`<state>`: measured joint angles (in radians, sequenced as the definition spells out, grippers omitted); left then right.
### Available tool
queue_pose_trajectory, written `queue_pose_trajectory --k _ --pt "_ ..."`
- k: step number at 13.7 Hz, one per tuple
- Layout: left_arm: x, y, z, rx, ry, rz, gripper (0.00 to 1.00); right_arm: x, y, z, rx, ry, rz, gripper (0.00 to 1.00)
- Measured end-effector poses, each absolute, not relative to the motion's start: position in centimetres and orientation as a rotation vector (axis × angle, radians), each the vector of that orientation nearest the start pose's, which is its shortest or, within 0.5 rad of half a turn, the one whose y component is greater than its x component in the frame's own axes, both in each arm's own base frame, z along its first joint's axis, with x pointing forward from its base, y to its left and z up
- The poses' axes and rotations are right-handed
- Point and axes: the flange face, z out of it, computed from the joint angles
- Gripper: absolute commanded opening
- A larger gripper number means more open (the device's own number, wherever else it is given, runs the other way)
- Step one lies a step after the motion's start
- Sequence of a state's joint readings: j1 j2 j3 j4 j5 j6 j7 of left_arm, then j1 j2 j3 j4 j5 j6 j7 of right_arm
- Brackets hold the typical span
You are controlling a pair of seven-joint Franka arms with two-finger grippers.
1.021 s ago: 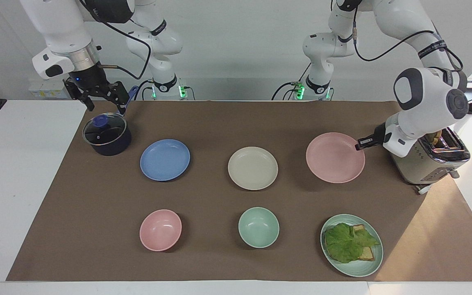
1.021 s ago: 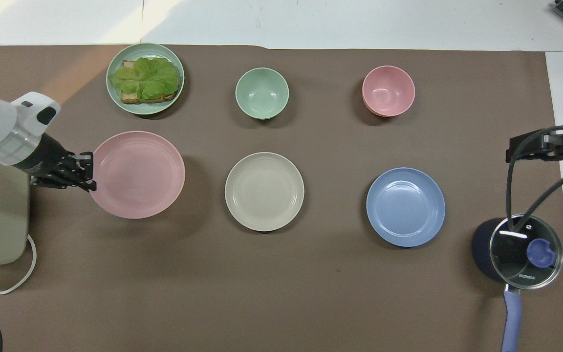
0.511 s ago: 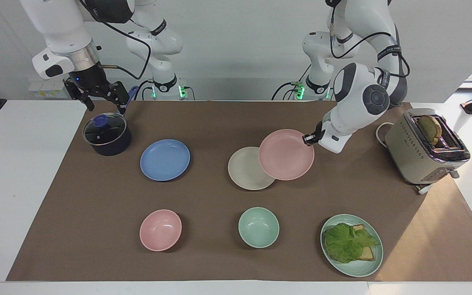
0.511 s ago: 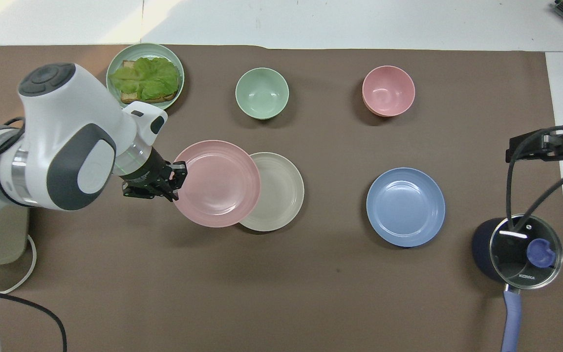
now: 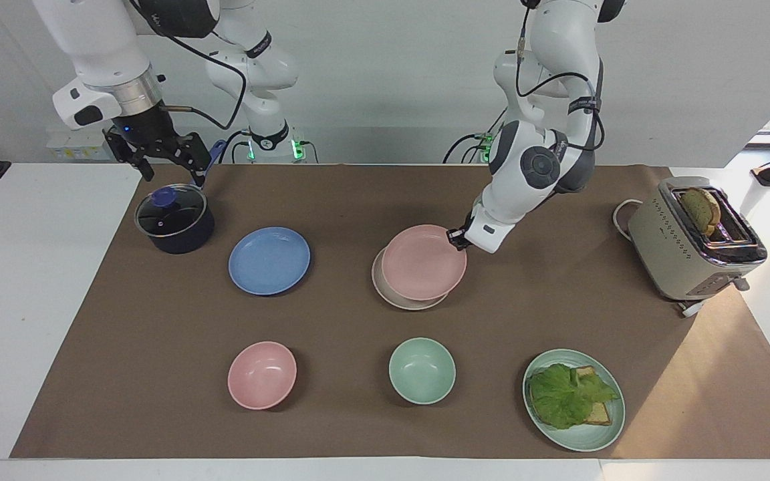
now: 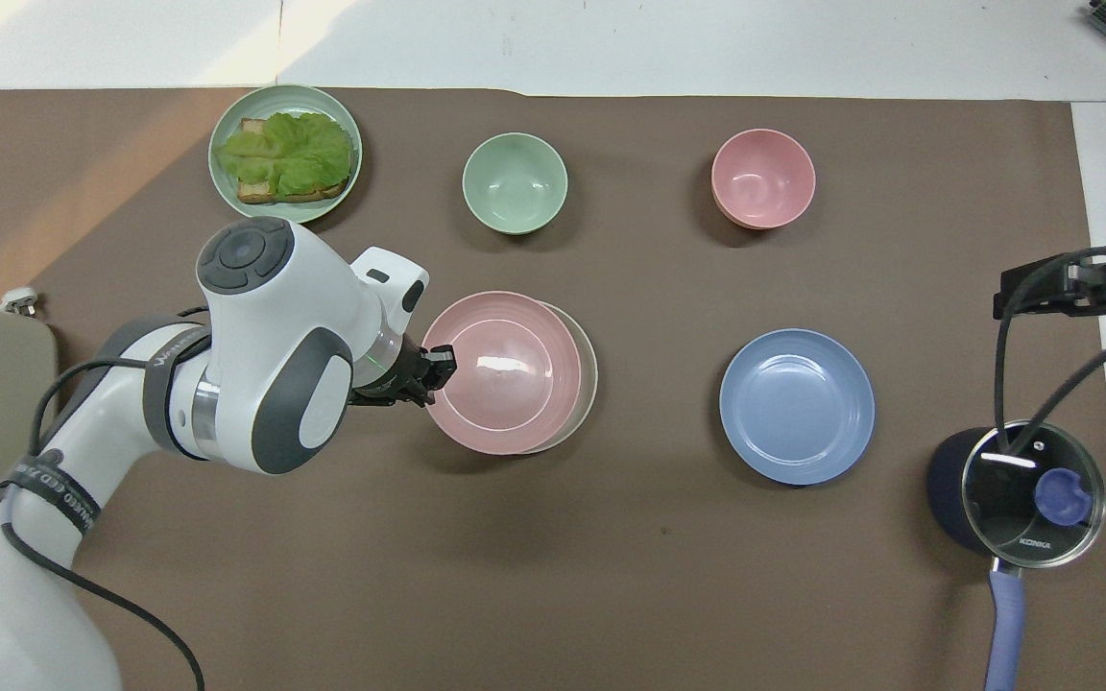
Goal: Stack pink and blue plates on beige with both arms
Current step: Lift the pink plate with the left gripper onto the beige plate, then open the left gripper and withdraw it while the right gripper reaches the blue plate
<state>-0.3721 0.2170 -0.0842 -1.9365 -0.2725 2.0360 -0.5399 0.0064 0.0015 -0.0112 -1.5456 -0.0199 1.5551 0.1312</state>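
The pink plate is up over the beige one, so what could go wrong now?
The left gripper holds the pink plate only by its rim; it might tip or slip. It sits off-centre over the beige plate, so it could land crooked. The blue plate isn't stacked yet.

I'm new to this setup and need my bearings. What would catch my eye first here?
The left gripper holds the pink plate by its rim, over the beige plate at the middle of the mat and not quite centred on it. The blue plate lies untouched toward the right arm's end, where the right gripper waits, open, above a lidded pot.
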Motion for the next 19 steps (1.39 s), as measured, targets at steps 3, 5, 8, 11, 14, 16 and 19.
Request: queue_pose_trajectory --k 3,5,8,11,14,16,19 --pt "52.6 -27.0 36.6 -3.273 -0.377 0.351 1.0 55.4 -0.5 63.4 -3.154 0.215 -0.014 1.0" --pt "52.6 -26.9 36.7 -3.272 -0.402 0.347 1.0 55.4 -0.5 63.4 -3.154 0.215 -0.014 1.0" --pt "52.9 -26.4 36.7 -3.267 -0.431 0.344 1.0 55.4 -0.5 63.4 -3.154 0.215 -0.015 1.0" --pt "54.5 -22.9 36.7 -3.232 -0.481 0.296 1.0 55.4 -0.5 63.4 -3.154 0.215 -0.015 1.0" --pt "57.0 -17.6 37.9 -3.173 -0.459 0.173 1.0 55.4 -0.5 63.4 -3.154 0.215 -0.015 1.0" --pt "58.4 -14.1 39.0 -3.165 -0.371 0.111 1.0 55.3 -0.5 63.3 -3.154 0.215 -0.012 1.0" --pt "59.9 -9.1 41.1 -3.143 -0.225 0.048 1.0 55.6 -0.5 60.7 -3.153 0.213 -0.029 1.0"
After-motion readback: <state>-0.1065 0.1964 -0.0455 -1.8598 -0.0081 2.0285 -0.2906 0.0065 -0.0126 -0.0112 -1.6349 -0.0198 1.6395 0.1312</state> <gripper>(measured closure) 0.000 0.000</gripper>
